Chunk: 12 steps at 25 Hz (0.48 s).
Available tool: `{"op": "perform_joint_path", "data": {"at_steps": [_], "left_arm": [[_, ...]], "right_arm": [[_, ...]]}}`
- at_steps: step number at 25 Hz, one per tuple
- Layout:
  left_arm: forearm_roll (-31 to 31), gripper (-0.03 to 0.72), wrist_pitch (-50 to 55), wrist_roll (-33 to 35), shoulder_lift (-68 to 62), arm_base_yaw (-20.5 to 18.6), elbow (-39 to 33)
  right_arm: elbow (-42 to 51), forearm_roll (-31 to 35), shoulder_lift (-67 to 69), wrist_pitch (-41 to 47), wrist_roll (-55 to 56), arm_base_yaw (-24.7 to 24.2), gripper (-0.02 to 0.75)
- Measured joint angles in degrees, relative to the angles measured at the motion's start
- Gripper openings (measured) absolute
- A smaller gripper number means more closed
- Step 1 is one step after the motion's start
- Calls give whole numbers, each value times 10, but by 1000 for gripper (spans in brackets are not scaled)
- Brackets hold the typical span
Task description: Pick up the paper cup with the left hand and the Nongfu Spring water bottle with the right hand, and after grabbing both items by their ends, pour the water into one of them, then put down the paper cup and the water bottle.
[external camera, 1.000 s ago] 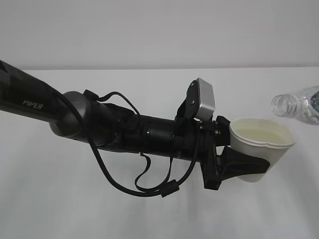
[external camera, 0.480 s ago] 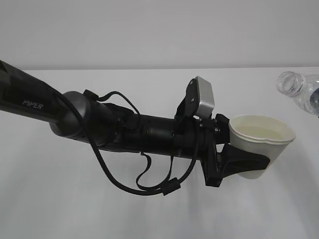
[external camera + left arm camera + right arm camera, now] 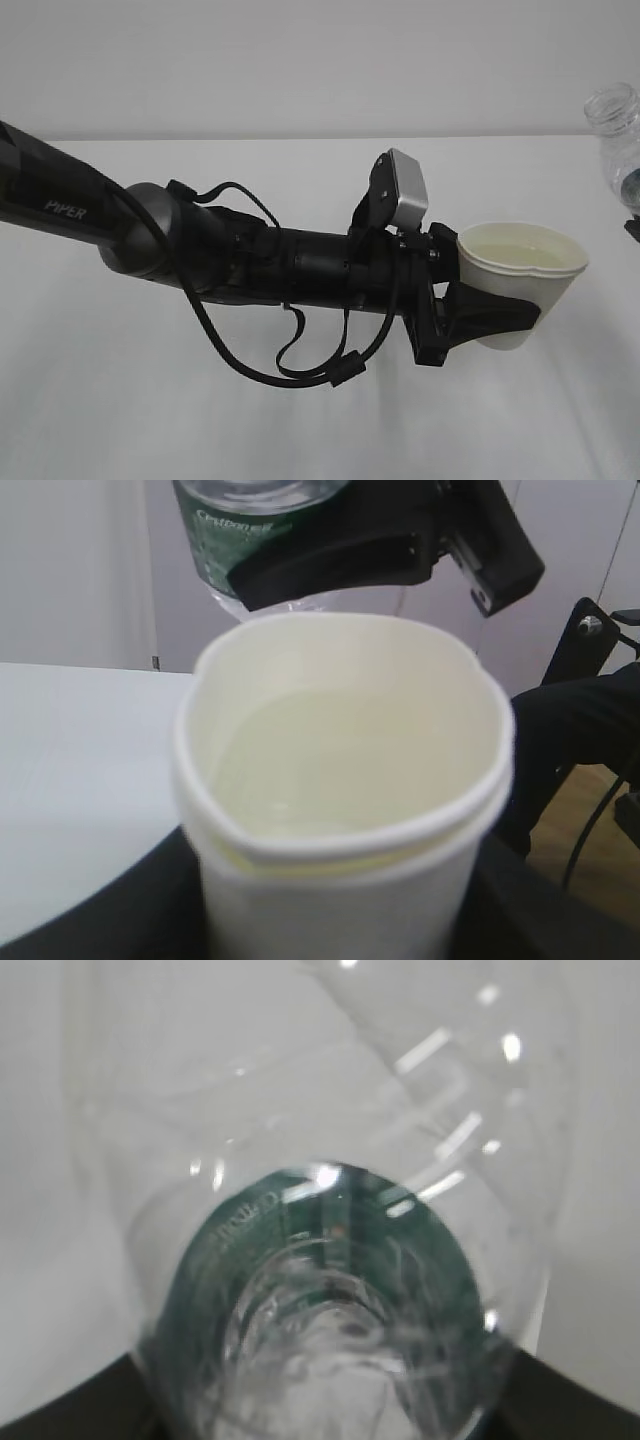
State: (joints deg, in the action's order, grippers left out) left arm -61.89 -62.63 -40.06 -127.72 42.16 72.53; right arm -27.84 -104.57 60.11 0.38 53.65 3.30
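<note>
A black arm marked "PIPER" reaches nearly level from the left across a white counter [image 3: 150, 420], a grey camera box [image 3: 405, 190] on its wrist and a cable looping beneath. Its left gripper [image 3: 495, 315] is clamped around the lower wall of a cream paper cup [image 3: 520, 275], held upright above the counter, its rim squeezed slightly out of round, with liquid [image 3: 350, 770] inside. Beyond the cup, up and to the right, the right gripper [image 3: 370, 540] grasps a clear water bottle [image 3: 615, 135] around its green label, its open neck pointing upward.
</note>
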Motion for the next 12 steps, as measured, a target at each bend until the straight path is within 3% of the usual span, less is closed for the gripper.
{"op": "perform_joint_path", "data": {"at_steps": [12], "left_arm": [[33,421,2,14,0,-1,0]], "right_arm": [[-2,-2,0,-25,95,0,386]]}}
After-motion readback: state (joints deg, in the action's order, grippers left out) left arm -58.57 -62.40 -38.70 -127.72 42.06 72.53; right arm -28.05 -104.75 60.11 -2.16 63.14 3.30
